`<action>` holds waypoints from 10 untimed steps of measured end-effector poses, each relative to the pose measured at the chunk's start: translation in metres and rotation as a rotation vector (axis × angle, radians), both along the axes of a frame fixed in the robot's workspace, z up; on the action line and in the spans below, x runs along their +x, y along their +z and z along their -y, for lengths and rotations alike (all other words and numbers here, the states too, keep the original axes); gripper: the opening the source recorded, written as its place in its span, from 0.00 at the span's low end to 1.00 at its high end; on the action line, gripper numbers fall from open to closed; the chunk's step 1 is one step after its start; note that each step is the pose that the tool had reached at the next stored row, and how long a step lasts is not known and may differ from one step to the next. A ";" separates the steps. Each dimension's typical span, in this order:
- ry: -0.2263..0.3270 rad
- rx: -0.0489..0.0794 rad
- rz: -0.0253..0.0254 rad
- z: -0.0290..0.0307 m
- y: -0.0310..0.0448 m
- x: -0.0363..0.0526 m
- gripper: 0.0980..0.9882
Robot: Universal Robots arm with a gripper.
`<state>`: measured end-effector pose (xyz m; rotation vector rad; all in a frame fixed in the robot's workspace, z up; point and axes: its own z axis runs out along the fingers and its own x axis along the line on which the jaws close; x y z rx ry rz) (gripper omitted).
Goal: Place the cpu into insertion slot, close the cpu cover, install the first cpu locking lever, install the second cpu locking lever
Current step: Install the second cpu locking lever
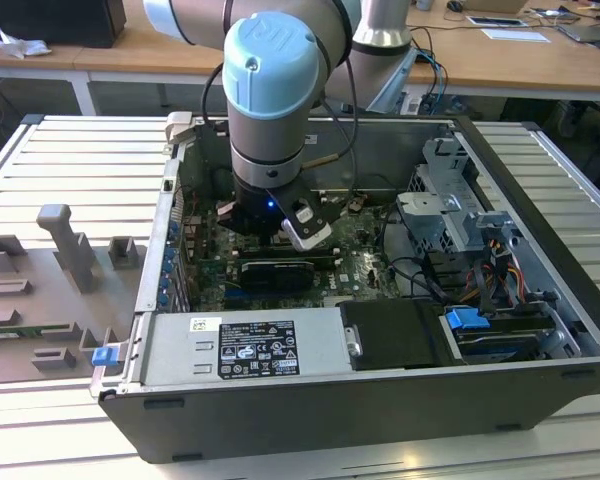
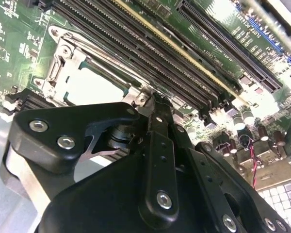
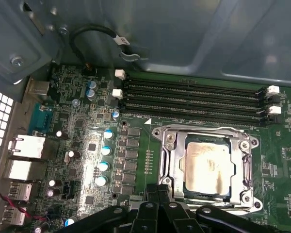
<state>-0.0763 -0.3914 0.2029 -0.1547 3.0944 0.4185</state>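
Your cpu (image 3: 207, 166) sits seated in the insertion slot (image 3: 184, 187), cpu cover (image 3: 206, 133) down around it. Tool (image 3: 157, 194) hovers at the socket's edge, fingers together, holding nothing visible. Locking levers: can't tell whether they're latched.

I see a printed white label (image 1: 256, 348) on the power supply (image 1: 240, 350), but can't read it.

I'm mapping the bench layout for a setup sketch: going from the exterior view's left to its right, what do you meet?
Grey fixture tray → small blue clip → labelled power supply → gripper over the motherboard → metal drive cage → blue tab → right wall of the computer case.
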 end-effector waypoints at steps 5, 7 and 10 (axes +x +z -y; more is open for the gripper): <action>0.000 0.002 -0.0002 0.0001 0.0018 0.0000 0.01; 0.000 0.002 -0.0001 0.0000 0.0040 0.0000 0.01; 0.000 0.003 -0.0001 0.0000 0.0112 0.0000 0.01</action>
